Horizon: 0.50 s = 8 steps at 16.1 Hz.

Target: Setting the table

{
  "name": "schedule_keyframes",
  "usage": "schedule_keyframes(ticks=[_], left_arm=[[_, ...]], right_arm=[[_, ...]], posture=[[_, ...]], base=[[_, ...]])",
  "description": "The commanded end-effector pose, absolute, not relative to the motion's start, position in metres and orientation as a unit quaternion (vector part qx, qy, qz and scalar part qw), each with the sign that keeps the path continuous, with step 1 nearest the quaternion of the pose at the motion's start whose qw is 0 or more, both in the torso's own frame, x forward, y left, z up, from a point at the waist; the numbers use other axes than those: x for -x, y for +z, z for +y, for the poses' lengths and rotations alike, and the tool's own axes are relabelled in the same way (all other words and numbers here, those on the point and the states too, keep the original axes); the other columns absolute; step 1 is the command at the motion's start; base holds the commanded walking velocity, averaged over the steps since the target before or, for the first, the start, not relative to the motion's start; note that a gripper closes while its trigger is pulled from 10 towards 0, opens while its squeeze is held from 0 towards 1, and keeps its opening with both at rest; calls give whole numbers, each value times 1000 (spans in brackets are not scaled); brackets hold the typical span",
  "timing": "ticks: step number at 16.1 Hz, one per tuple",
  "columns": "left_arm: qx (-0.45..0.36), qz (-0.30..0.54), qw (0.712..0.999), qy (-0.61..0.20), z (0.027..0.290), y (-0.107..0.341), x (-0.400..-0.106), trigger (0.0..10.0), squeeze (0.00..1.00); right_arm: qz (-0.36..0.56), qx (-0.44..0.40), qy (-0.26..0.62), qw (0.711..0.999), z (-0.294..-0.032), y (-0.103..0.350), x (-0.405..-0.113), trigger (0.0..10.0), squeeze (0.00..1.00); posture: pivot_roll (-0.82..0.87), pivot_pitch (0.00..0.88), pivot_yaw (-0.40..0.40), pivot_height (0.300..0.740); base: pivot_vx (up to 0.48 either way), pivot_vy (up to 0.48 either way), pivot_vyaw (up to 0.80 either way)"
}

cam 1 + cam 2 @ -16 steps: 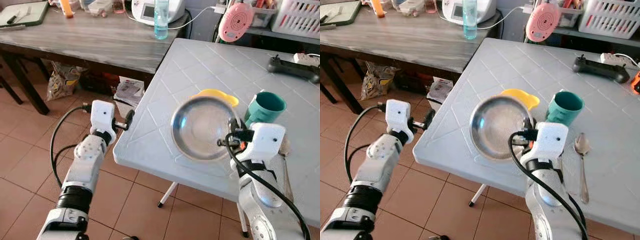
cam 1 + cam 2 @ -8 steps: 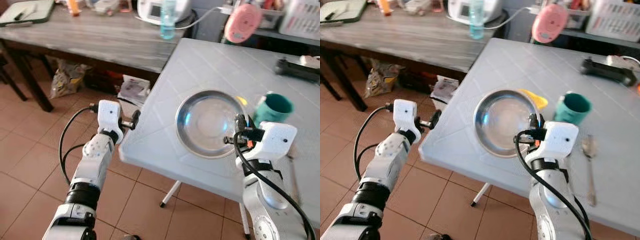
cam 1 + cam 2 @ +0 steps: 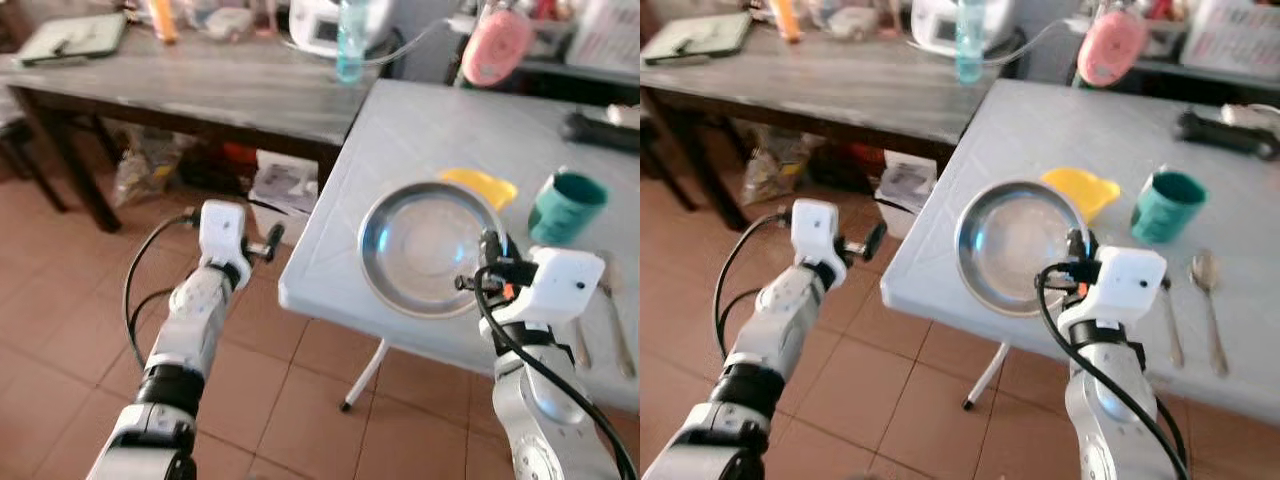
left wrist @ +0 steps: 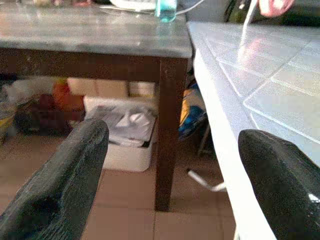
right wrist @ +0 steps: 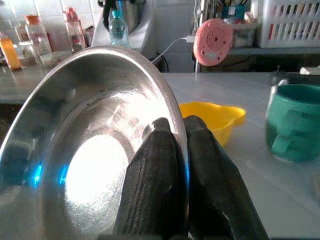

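My right gripper is shut on the right rim of a round steel plate, which it holds tilted over the near left corner of the white table. In the right wrist view both fingers pinch the plate's rim. Beyond the plate lie a yellow dish and a teal cup; two spoons lie to its right. My left gripper is open in the air left of the table's edge, holding nothing.
A dark wooden table stands to the left rear with a blue bottle and other items. A pink round device and a black controller sit at the white table's far side. Bags and papers lie underneath on the tiled floor.
The whole view has shifted, so the camera moved. The plate, which overlapped the yellow dish before, now sits nearer me and still overlaps it in part. The left gripper stays open.
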State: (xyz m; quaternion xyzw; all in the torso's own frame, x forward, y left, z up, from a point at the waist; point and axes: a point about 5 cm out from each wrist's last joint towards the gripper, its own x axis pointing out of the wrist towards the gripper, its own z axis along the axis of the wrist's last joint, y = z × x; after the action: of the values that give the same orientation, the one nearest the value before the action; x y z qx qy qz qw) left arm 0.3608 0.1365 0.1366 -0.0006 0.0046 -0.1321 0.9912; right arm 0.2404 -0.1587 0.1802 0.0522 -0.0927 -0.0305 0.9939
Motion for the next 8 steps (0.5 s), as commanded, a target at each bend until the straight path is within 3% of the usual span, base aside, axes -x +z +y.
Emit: schedule_keyframes(ticks=[1,8], left_arm=[[0,13,992,-125,143,133,-360,10000,0],[1,15,990,-139,135,132,-361,10000,0]], right_arm=[[-106,-56,-21,993,-154,186,-240,10000,0],[-109,-53,-25,992,-154,187,-239,10000,0]], posture=[[70,107,-1,740],[62,114,3,740]], base=[[0,480,-688],[0,480,-662]])
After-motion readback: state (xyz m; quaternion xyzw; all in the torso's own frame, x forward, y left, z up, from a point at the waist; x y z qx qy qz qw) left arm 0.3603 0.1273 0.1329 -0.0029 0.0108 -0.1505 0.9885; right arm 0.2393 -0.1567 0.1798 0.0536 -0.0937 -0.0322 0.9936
